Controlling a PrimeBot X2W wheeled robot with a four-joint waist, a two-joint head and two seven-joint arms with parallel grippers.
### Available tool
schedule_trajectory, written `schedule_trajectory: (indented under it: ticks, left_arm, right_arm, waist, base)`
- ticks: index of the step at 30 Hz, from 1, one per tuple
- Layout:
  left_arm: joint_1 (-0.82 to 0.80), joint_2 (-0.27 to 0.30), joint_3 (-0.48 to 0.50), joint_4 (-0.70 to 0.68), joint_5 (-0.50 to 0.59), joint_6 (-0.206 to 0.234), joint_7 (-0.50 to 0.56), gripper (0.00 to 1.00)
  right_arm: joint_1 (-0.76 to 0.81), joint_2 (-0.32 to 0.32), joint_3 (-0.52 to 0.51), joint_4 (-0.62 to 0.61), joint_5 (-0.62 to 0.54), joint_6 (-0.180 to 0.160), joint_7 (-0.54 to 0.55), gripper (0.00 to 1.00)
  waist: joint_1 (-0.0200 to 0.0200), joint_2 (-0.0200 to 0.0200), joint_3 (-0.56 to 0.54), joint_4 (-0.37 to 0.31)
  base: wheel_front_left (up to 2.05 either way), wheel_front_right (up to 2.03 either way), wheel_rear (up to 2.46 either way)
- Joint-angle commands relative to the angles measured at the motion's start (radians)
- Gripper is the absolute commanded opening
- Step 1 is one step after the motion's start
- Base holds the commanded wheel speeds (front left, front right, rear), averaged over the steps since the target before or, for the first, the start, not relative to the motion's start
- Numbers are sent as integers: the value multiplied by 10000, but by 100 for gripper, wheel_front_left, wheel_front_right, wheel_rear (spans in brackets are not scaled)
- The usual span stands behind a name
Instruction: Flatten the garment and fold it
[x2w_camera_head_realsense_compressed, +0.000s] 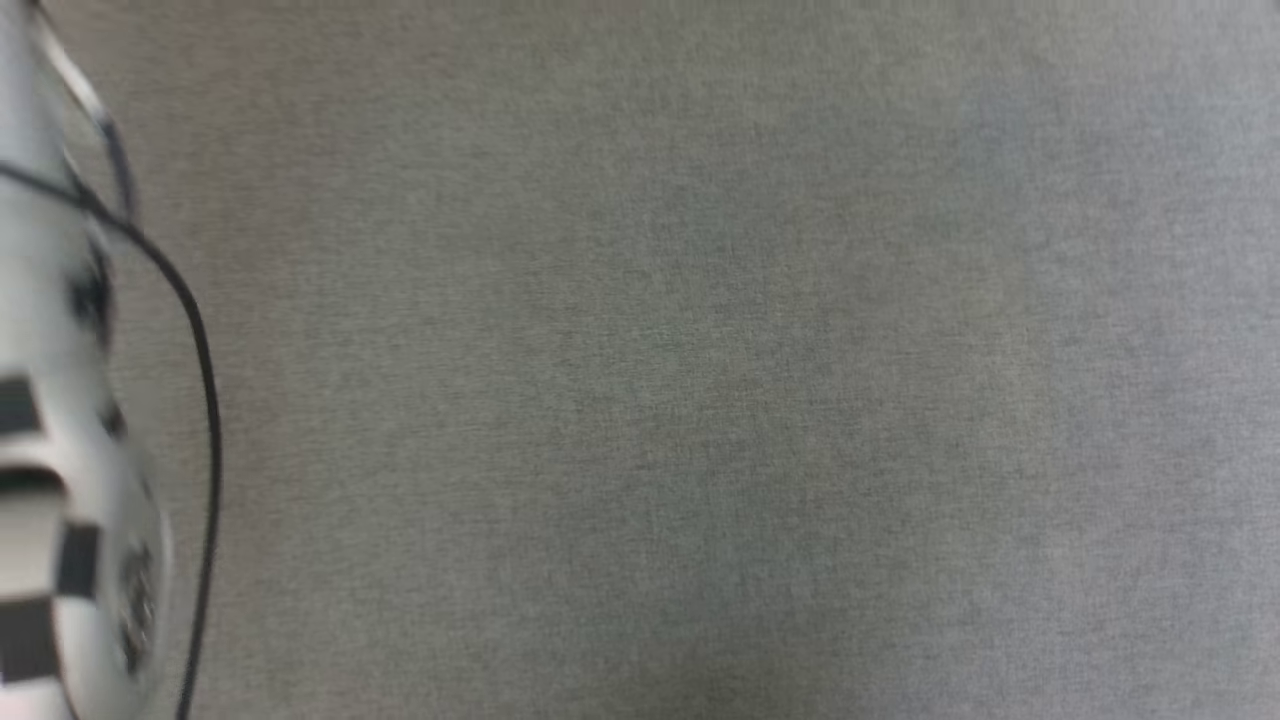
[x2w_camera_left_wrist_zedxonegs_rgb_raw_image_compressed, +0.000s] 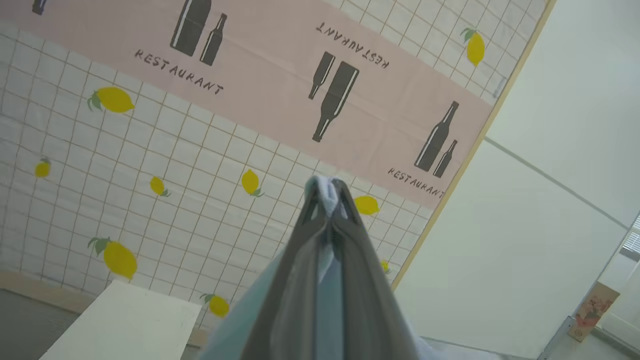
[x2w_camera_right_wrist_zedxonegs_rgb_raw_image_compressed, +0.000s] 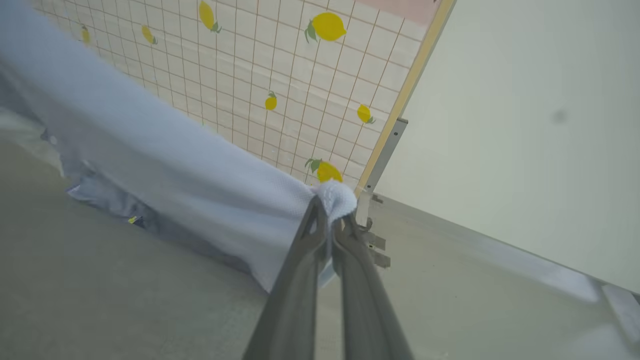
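Left gripper (x2w_camera_left_wrist_zedxonegs_rgb_raw_image_compressed: 327, 194) is pinching a small tuft of the shirt (x2w_camera_left_wrist_zedxonegs_rgb_raw_image_compressed: 235, 325); right gripper (x2w_camera_right_wrist_zedxonegs_rgb_raw_image_compressed: 331, 215) is clamping a bunched edge. From it the shirt is trailing toward 10 o'clock, stretched above the table (x2w_camera_right_wrist_zedxonegs_rgb_raw_image_compressed: 125, 300). Judging: light, limp, stretchy knit; gripping seamed corners is looking safest.

The garment (x2w_camera_right_wrist_zedxonegs_rgb_raw_image_compressed: 165, 165) is stretched from the upper left to the right gripper (x2w_camera_right_wrist_zedxonegs_rgb_raw_image_compressed: 330, 220) at the middle of the right wrist view, above the table (x2w_camera_right_wrist_zedxonegs_rgb_raw_image_compressed: 100, 300).
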Motion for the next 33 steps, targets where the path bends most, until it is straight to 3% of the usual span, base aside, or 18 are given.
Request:
schedule_trajectory:
  ticks: [1,8,17,25,33]
  left_arm:
    - [697,161,-92,38,87,-110,69,0]
    - [4945,633,-689,-437,423,-59,1034,0]
    - [10509,833,-961,-2937,-386,569,3523,0]
    - [13853,868,-1215,-5362,-975,1277,5059,0]
    - [16333,948,-1576,-6604,-1145,1864,5907,0]
  right_arm:
    - [515,-182,108,-51,233,-19,-38,0]
    - [3689,-633,388,-706,1387,-19,172,0]
    - [7565,-719,-374,-2406,1806,-19,923,0]
    - [10352,-881,-1241,-4273,1565,-19,2321,0]
    - [12885,-708,-2342,-5509,1451,-19,4161,0]
  waist:
    - [-1,0,-576,353]
    - [-1,0,-1925,703]
    - [-1,0,-3157,1040]
    - [-1,0,-3738,1308]
    - [-1,0,-3956,1434]
  base:
    - [0,0,0]
    - [0,0,0]
    - [0,0,0]
    - [0,0,0]
    - [0,0,0]
